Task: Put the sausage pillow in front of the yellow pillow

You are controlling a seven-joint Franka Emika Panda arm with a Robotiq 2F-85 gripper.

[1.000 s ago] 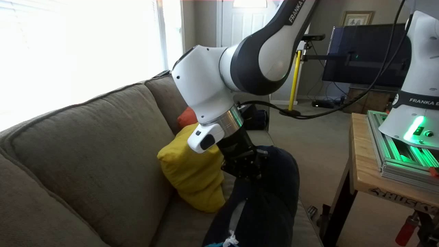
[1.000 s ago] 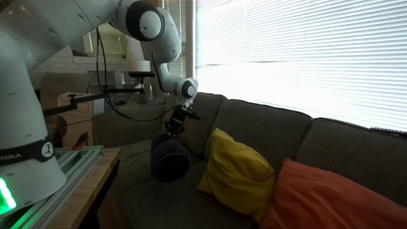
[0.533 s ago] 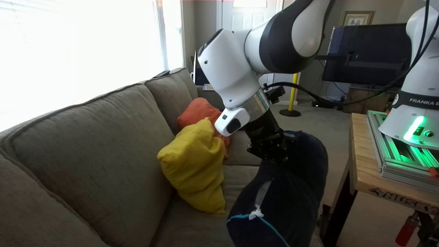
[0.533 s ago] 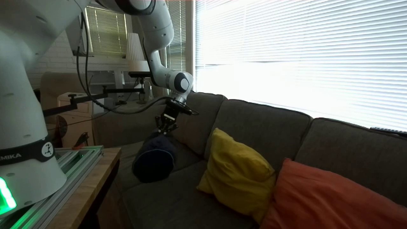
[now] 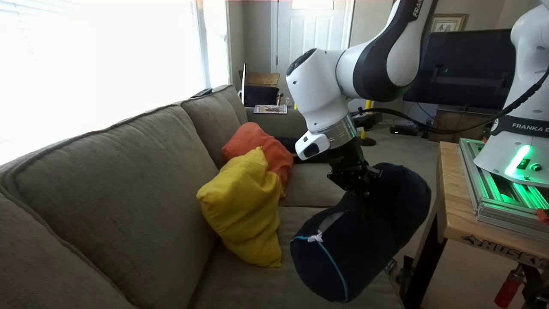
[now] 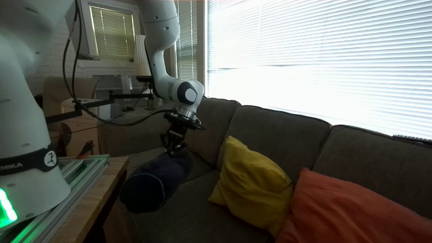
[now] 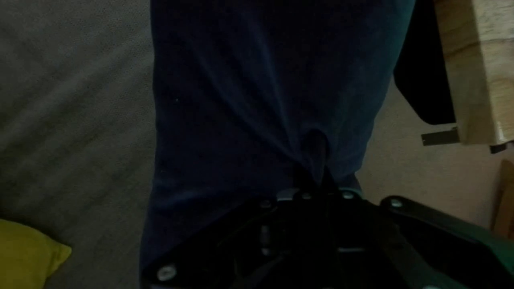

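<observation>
In an exterior view the sausage pillow (image 5: 343, 253) is nearest, held beside the couch-facing edge of the desk (image 5: 450, 180), its blue-piped end toward the camera; whether its underside touches the couch (image 5: 244, 287), I cannot tell. The gripper (image 7: 320, 185) is clamped on a pinched fold of its navy cloth. In the wrist view a strip of carpet (image 7: 401, 168) parts pillow from desk corner. Away from the desk, bare seat runs to the yellow pillow (image 5: 240, 206), which leans on the backrest and partly covers an orange-red cushion (image 5: 253, 139). A screen (image 5: 472, 64) stands beyond the desk's far edge. The desk's near edge reads HUSKY; the arm base (image 5: 525, 126) on it, FRANKA E, cut by the frame. Print on the far booklet (image 5: 270, 109) is too small to read.
</observation>
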